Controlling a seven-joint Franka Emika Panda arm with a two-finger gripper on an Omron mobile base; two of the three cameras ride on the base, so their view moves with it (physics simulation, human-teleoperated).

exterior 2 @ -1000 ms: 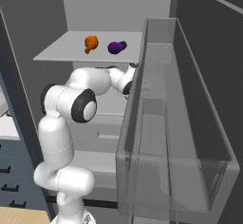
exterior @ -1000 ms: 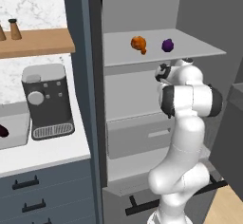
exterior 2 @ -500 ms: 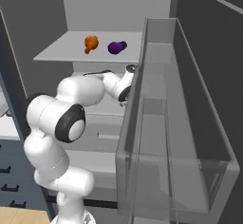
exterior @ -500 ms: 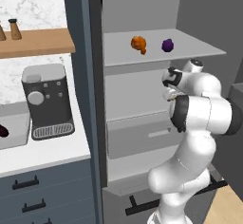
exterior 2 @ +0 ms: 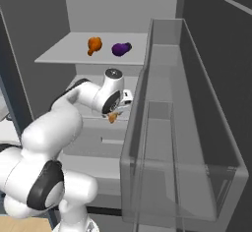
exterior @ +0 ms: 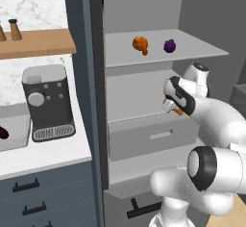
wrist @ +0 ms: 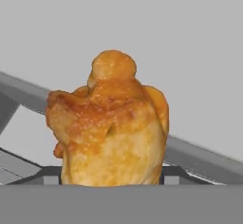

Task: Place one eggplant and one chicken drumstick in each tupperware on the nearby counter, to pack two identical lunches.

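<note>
My gripper [exterior: 176, 109] is shut on an orange-brown chicken drumstick [wrist: 111, 128], held in front of the open fridge, below its upper shelf and above the grey drawer [exterior: 151, 137]. The held drumstick [exterior 2: 113, 118] peeks out under the hand. On the upper shelf lie the second drumstick [exterior: 140, 44] [exterior 2: 93, 44] and the violet eggplant [exterior: 169, 45] [exterior 2: 120, 48], side by side. At the far left, on the white counter [exterior: 43, 151], a light grey tupperware [exterior: 17, 134] holds the dark eggplant [exterior: 3, 132]. The other tupperware is out of view.
A coffee machine [exterior: 48, 103] stands on the counter beside the fridge wall [exterior: 84, 101]. A wooden wall shelf [exterior: 36, 43] hangs above it. The open fridge door with clear bins [exterior 2: 182, 142] stands on the right. Dark drawers [exterior: 33, 192] sit under the counter.
The hand has dropped from near the upper shelf to the drawer's height and drawn back toward the base, while the arm's elbow swung down and closer. The shelf items stayed put.
</note>
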